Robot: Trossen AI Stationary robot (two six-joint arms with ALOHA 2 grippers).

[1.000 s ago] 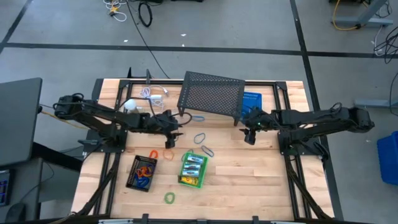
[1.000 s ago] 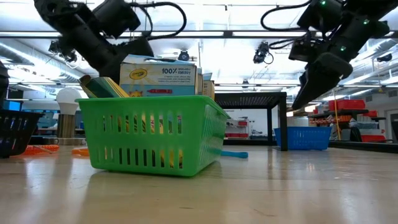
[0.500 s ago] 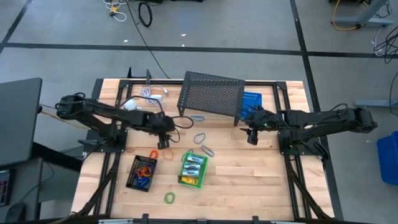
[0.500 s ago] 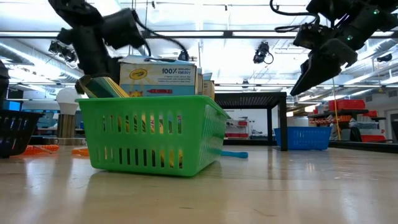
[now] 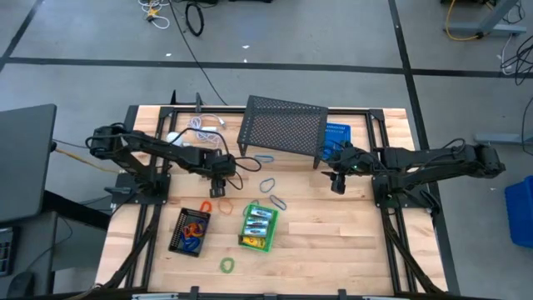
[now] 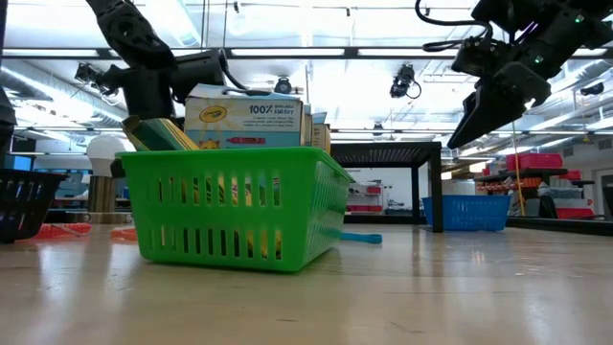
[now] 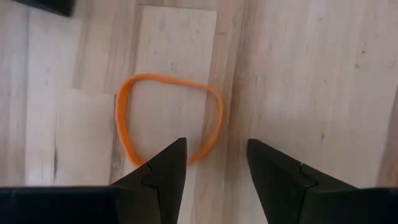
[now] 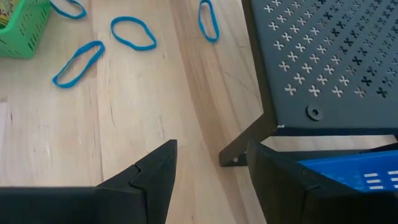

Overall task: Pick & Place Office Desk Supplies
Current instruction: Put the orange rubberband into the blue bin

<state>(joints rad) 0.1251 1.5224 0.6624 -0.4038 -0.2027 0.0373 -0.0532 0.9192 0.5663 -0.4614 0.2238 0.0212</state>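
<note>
On the wooden counter (image 5: pixel 333 242), crayon boxes (image 5: pixel 258 225) already fill the green basket (image 5: pixel 243 242) — loose loops remain. Left tool (image 7: pixel 211 165) hovers open, empty, over an orange loop (image 7: pixel 168 118), frame centre; right tool (image 8: pixel 208 171) gapes empty.

We see a pale wooden table (image 5: pixel 333 242) bearing a green plastic basket (image 5: pixel 257 227), black basket (image 5: pixel 190 231), scattered thin loops (image 5: pixel 271 186).

I see a table (image 5: pixel 333 242) of pale planked wood, smooth with a faint sheen. The orange loop (image 7: pixel 169 118) on it looks like matt rubber. The green basket (image 6: pixel 235 206) is glossy slotted plastic. The dark shelf (image 8: pixel 329 56) looks like matt perforated metal. The crayon box (image 6: pixel 244 120) is printed card.
</note>
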